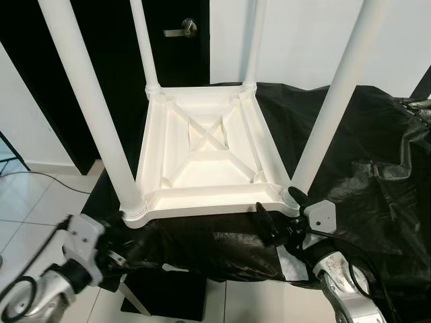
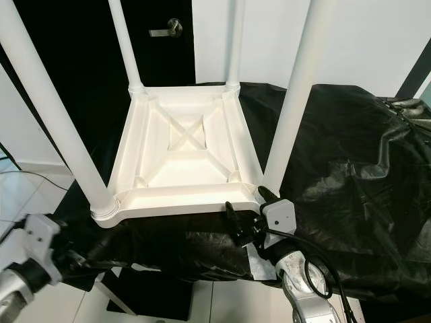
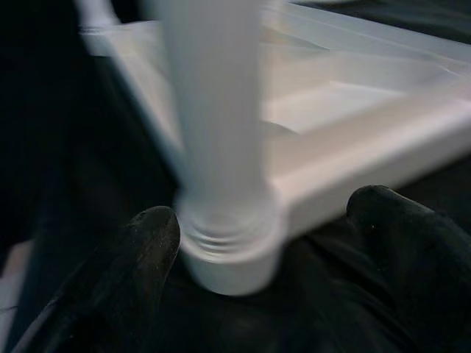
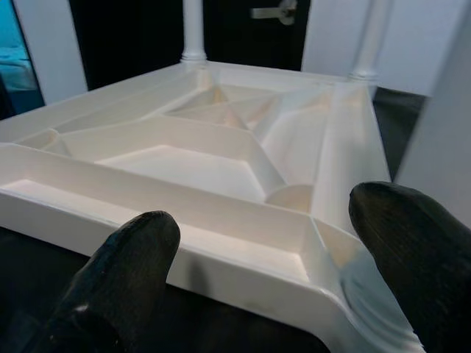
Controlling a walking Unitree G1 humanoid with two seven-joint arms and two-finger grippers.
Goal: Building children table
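A white plastic children's table [image 1: 202,168] lies upside down on a black sheet, its four legs pointing up. My left gripper [image 3: 261,220] is open, its fingers [image 3: 140,250] on either side of the threaded base of the front left leg [image 1: 87,101], apart from it. The left wrist [image 1: 81,239] is just in front of that corner. My right gripper [image 1: 283,212] is open at the front right corner, beside the base of the front right leg [image 1: 330,108]. In the right wrist view the fingertips [image 4: 397,220] stand in front of the table's rim without touching it.
The black plastic sheet [image 1: 377,175] covers the support and hangs over its front edge. A black door with a lever handle [image 1: 180,28] and white walls stand behind. Tiled floor [image 1: 40,202] with a cable lies on the left.
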